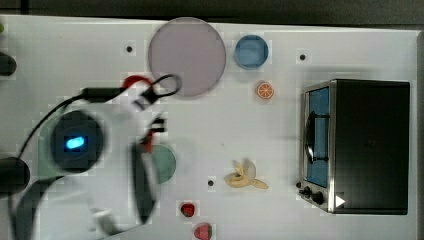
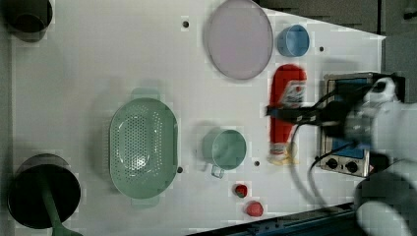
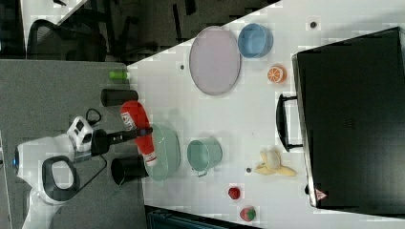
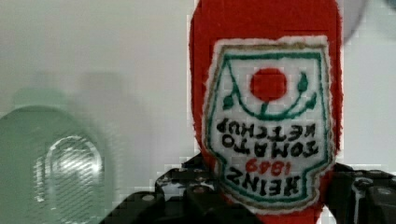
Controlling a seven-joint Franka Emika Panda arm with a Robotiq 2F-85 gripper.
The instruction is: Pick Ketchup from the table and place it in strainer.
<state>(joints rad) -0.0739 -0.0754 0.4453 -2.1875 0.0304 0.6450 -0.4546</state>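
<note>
The Ketchup (image 2: 287,96), a red bottle with a white label, hangs in the air above the table, and my gripper (image 2: 285,112) is shut on it across its middle. The wrist view shows the Ketchup (image 4: 266,116) label close up between the black fingers (image 4: 187,196). The strainer (image 2: 142,147), a pale mint-green oval basket with holes, lies on the table. In the right view the Ketchup (image 3: 136,119) overlaps the strainer (image 3: 167,152) rim. The wrist view has the strainer (image 4: 56,163) below and off to one side of the bottle. In the top view my arm hides most of it.
A green cup (image 2: 226,147) stands beside the strainer. A grey-pink plate (image 1: 187,55), a blue cup (image 1: 251,51), an orange slice (image 1: 265,90), a banana (image 1: 245,176) and two strawberries (image 1: 188,209) lie about. A toaster oven (image 1: 370,145) fills the top view's right. Dark cylinders (image 2: 42,196) stand near the strainer.
</note>
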